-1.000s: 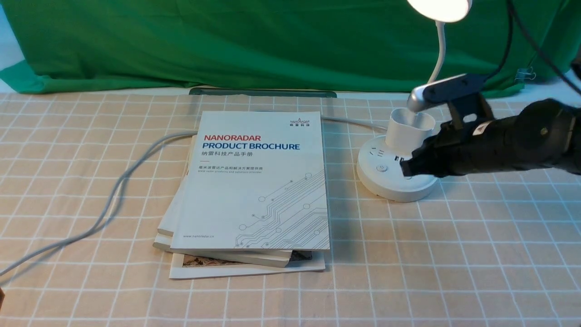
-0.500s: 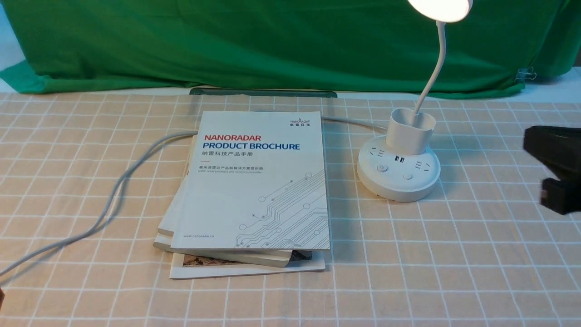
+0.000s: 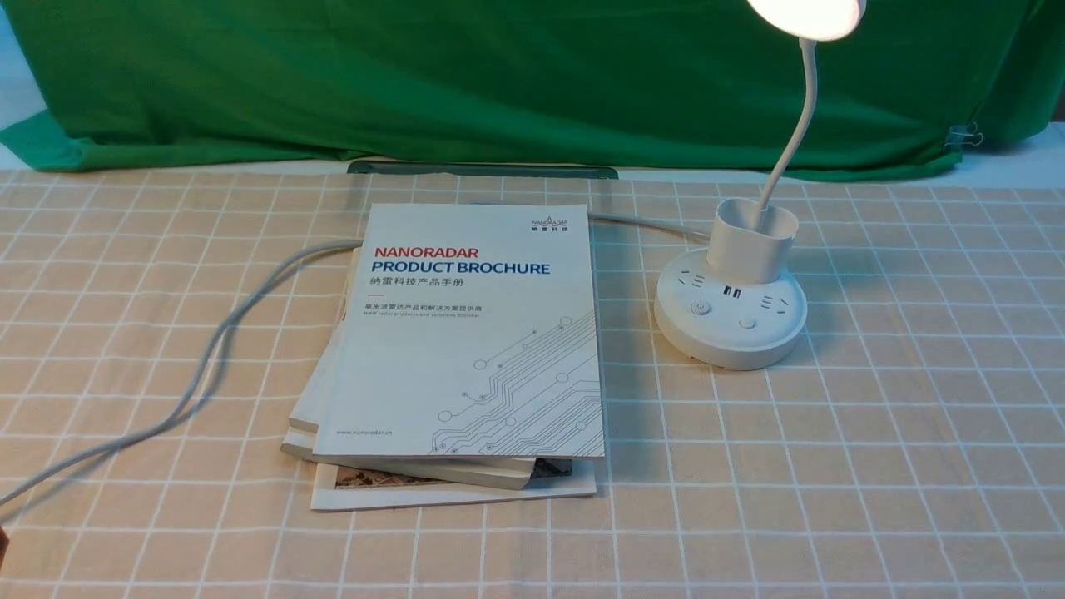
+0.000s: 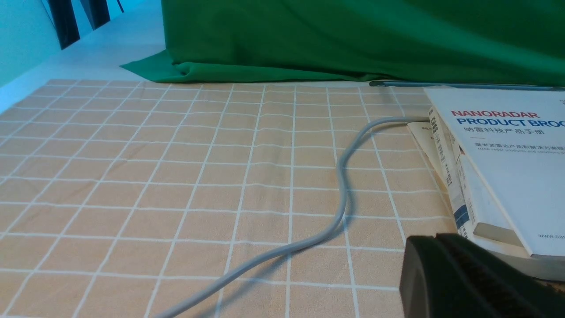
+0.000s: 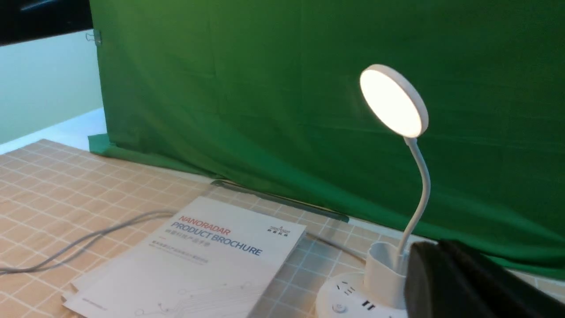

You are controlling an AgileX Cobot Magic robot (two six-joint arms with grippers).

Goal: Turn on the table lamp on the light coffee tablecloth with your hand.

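The white table lamp [image 3: 730, 320] stands on the light coffee tablecloth [image 3: 874, 466] at the right, and its disc head [image 3: 805, 15] glows. The right wrist view shows the lit head [image 5: 393, 102] and the round base [image 5: 348, 296] with its sockets and buttons. The hand, my right gripper [image 5: 436, 245], is held high above the table, well away from the lamp, its black fingers pressed together with nothing between them. My left gripper [image 4: 435, 238] sits low over the cloth beside the books, fingers together and empty. Neither arm appears in the front view.
A stack of brochures [image 3: 466, 349] lies in the middle of the cloth, left of the lamp. A grey cable [image 3: 208, 366] runs from behind it toward the left front edge. A green cloth [image 3: 466, 83] hangs along the back, with a dark strip [image 3: 482, 170] at its foot.
My right arm has drawn back from the lamp base to the right and has left the front view. The lamp is lit in all three frames.
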